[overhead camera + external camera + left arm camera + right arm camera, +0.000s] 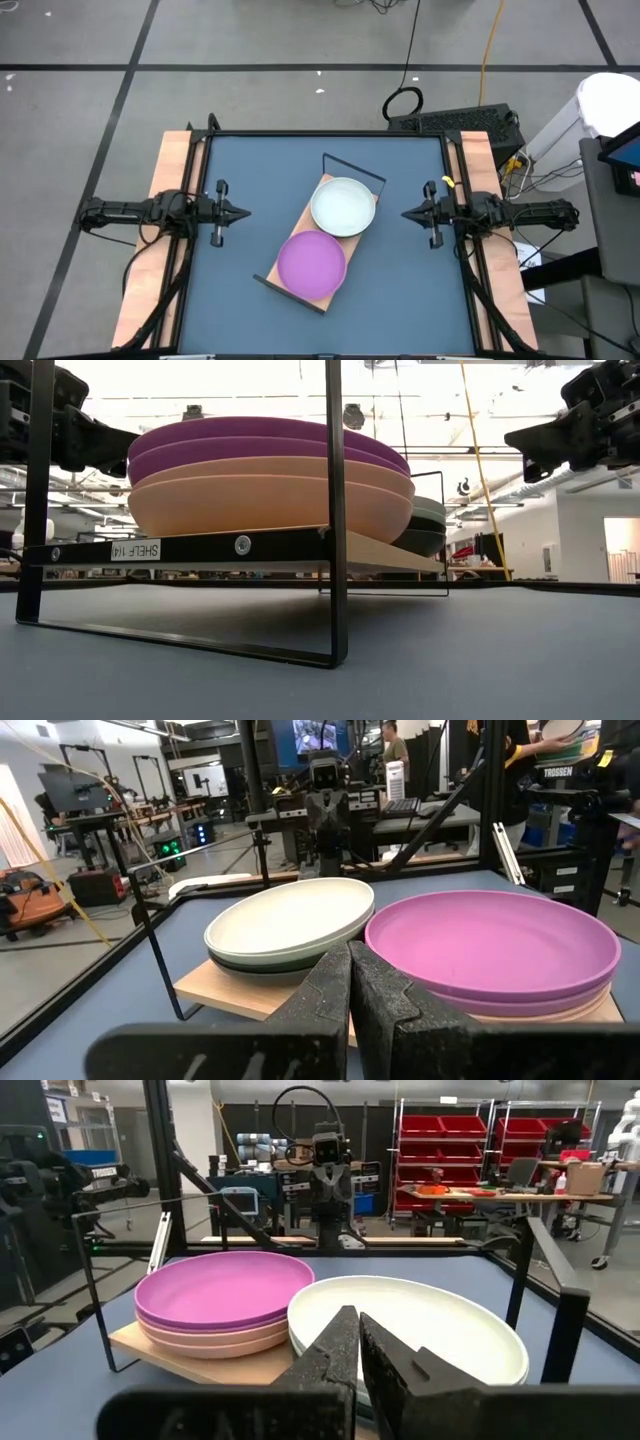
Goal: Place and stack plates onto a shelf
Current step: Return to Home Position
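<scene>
The wooden shelf [362,232] with its black wire frame lies slantwise mid-table. Two stacks of plates rest on its board: a purple-topped stack [311,263] toward the near side, with pink plates under it [270,505], and a white-topped stack [343,206] toward the far side, with pale green and black plates beneath [265,963]. My left gripper [243,212] hangs shut above the table's left edge, pointing level at the shelf. My right gripper [408,214] hangs shut above the right edge, also level. Neither touches anything.
The blue table top [250,170] lies bare around the shelf. The shelf's upright wire ends [355,167] rise at its far and near ends. Beyond the table are a keyboard [455,122], cables and room equipment.
</scene>
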{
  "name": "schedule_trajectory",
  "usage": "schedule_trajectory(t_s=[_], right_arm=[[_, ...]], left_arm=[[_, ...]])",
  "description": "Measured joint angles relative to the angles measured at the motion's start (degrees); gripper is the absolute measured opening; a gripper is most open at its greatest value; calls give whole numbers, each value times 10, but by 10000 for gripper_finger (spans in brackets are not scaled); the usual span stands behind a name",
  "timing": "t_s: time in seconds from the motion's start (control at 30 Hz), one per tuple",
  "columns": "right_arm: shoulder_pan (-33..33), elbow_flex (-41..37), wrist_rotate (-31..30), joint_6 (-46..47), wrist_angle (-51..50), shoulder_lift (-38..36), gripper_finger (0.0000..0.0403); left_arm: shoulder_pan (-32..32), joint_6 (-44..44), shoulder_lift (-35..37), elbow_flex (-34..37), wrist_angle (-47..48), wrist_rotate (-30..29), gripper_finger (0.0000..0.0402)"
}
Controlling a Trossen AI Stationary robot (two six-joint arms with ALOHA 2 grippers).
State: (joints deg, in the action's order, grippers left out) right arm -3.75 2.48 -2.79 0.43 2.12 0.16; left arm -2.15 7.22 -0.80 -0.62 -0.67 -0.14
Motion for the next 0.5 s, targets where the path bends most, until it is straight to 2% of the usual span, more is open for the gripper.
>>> schedule_trajectory(t_s=[0.5], right_arm=[[0, 0, -1, 0, 31, 0, 0]], left_arm=[[0, 0, 0, 0, 0, 0, 5]])
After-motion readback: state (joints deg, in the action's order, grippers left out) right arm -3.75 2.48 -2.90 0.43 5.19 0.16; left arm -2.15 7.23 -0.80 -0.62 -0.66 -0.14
